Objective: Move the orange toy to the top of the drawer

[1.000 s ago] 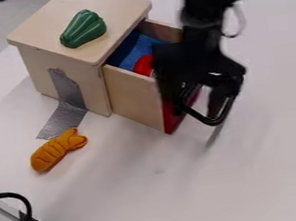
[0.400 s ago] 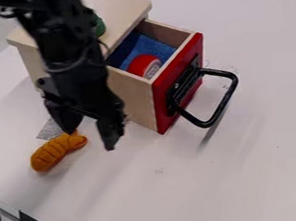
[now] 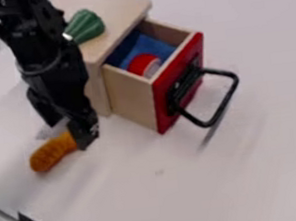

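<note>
**Black two-finger gripper [image 3: 69, 135] spread at orange ridged toy [image 3: 47, 155]; drawer out**

Fingers apart, by toy's end nearer the drawer. Toy lies on white table [image 3: 206, 186], near light wooden box [image 3: 117, 4]. Wooden drawer [image 3: 128, 94] pulled open: blue cloth [image 3: 151, 44] inside, red-and-white rounded item [image 3: 142, 63] too. Red drawer front [image 3: 172, 73]; black loop handle [image 3: 211, 123] juts over table. Green ridged toy [image 3: 87, 26] on box top, near edge, partly behind black arm [image 3: 48, 68].

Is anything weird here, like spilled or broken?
Nothing looks spilled or broken. Only the red-fronted wooden drawer stands out: it's open, with blue cloth and a red-and-white object inside.
</note>
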Available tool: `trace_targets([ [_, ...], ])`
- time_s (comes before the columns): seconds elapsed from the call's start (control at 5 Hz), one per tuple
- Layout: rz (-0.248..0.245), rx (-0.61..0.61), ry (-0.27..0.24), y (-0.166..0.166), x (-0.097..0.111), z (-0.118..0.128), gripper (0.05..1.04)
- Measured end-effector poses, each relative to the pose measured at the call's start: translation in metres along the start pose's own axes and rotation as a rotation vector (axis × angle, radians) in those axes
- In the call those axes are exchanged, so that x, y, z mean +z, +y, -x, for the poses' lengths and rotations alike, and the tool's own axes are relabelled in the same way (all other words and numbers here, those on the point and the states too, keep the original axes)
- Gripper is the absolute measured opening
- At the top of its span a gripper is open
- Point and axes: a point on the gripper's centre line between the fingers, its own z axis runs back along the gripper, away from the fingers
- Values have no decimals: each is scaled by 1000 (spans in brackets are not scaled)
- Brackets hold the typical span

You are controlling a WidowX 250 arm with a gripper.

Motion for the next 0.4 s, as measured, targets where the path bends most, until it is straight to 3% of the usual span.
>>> trace_targets([
  [0.4,-72,20,97,23,-4,18,1000],
])
